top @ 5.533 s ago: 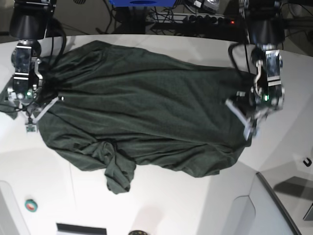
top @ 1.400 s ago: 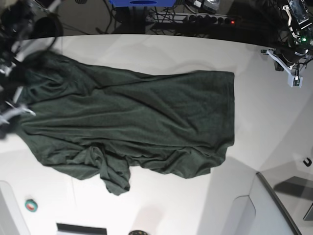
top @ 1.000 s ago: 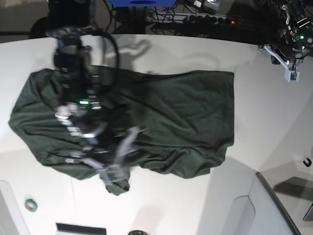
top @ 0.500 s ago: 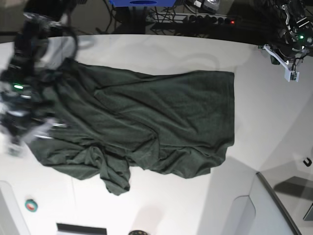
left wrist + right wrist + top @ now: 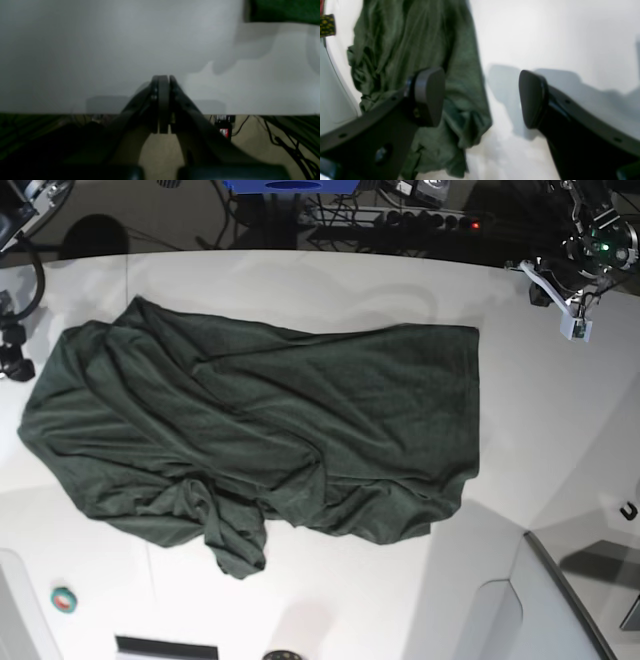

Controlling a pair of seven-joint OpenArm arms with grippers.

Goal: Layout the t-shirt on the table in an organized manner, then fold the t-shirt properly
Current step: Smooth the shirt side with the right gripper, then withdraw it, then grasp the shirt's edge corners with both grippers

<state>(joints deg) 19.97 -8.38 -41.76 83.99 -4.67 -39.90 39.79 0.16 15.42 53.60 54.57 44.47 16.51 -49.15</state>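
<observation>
The dark green t-shirt (image 5: 270,430) lies spread and wrinkled across the white table (image 5: 540,430), with a bunched sleeve at its near edge (image 5: 235,540). My left gripper (image 5: 161,78) is shut with nothing in it, above bare table near the far right edge, clear of the shirt's corner (image 5: 282,10). In the base view it hangs at the top right (image 5: 575,295). My right gripper (image 5: 481,98) stands open and empty. One finger (image 5: 430,96) hovers over the t-shirt's crumpled edge (image 5: 425,50), the other (image 5: 532,100) over bare table.
A green tape roll (image 5: 63,600) lies near the front left. A power strip with cables (image 5: 430,220) runs behind the table. A grey panel (image 5: 560,600) fills the front right corner, and a small dark hook (image 5: 628,510) sits at the right edge.
My right arm swept over the shirt's left side, then drew back off the left edge and opened its gripper. The shirt's left part now lies spread out. The left arm rose and moved away from the shirt.
</observation>
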